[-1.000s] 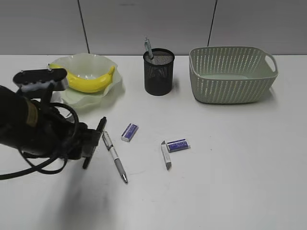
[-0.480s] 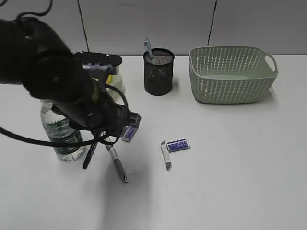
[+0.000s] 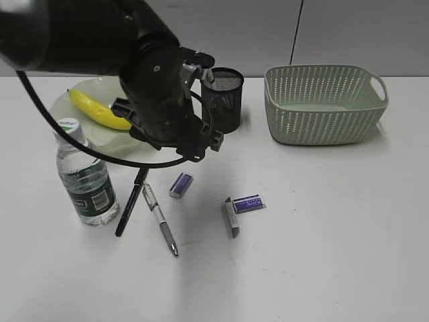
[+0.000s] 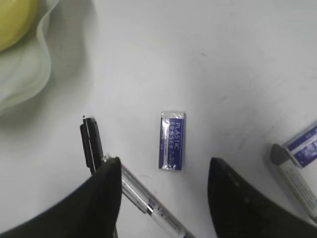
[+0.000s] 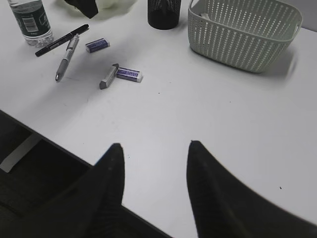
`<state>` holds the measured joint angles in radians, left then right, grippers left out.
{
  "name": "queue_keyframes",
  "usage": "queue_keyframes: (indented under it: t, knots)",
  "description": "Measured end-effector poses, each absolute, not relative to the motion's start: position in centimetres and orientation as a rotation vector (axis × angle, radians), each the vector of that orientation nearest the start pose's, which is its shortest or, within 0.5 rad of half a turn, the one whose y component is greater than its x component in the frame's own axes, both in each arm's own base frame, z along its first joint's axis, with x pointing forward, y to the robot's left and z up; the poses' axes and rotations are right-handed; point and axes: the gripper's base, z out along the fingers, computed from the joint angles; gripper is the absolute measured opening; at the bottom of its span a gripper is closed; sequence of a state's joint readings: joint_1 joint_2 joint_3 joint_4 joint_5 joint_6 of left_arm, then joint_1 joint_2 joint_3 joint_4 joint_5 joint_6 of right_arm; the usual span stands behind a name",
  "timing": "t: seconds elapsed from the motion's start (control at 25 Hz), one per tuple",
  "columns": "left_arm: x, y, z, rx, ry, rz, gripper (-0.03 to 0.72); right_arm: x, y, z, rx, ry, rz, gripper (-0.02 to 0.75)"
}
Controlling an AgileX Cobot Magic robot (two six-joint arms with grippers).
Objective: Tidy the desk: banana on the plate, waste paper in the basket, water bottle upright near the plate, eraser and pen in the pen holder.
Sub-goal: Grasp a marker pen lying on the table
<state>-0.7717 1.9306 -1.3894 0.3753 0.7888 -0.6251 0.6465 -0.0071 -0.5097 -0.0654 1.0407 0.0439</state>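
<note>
The banana lies on the pale-green plate. The water bottle stands upright in front of the plate. A black pen and a silver pen lie beside it. A blue eraser lies right of the pens. My left gripper is open and empty, hovering above that eraser, with the silver pen under its left finger. The pen holder holds one pen. My right gripper is open and empty above the desk's front edge. The waste paper is not in view.
A second blue eraser and a grey block lie at mid-desk. The sage-green basket stands at the back right. My left arm hides part of the plate and the pen holder's left side.
My left arm has swung back and right, away from the water bottle, which now stands upright alone. The gripper now hovers over the blue eraser.
</note>
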Motion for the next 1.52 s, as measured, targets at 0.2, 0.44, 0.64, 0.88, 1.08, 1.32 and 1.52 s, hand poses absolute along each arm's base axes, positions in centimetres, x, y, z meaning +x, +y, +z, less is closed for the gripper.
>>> queue_keyframes:
  t: [0.2, 0.44, 0.64, 0.88, 1.08, 1.32, 1.52]
  knots:
    - [33.2, -26.2, 20.2, 0.485, 2.738, 0.176, 0.417, -0.2, -0.8, 28.2, -0.598, 1.934, 0.362, 0.341]
    - [35.9, -23.6, 20.4, 0.434, 2.881, 0.092, 0.417, -0.2, -0.8, 28.2, -0.597, 1.933, 0.358, 0.34]
    - [37.3, -21.4, 19.8, 0.378, 2.934, 0.092, 0.417, -0.2, -0.8, 28.2, -0.597, 1.933, 0.356, 0.34]
    - [37.8, -21.1, 17.2, 0.417, 2.997, 0.138, 0.417, -0.2, -0.9, 28.2, -0.595, 1.933, 0.354, 0.34]
    - [38.0, -21.3, 15.4, 0.432, 3.021, 0.145, 0.417, -0.1, -0.9, 28.2, -0.585, 1.935, 0.35, 0.34]
    - [38.3, -21.7, 13.6, 0.425, 3.036, 0.117, 0.421, -0.1, -0.9, 28.2, -0.582, 1.936, 0.349, 0.34]
    - [38.5, -21.8, 13.3, 0.427, 3.021, 0.107, 0.421, -0.1, -0.9, 28.2, -0.582, 1.935, 0.35, 0.34]
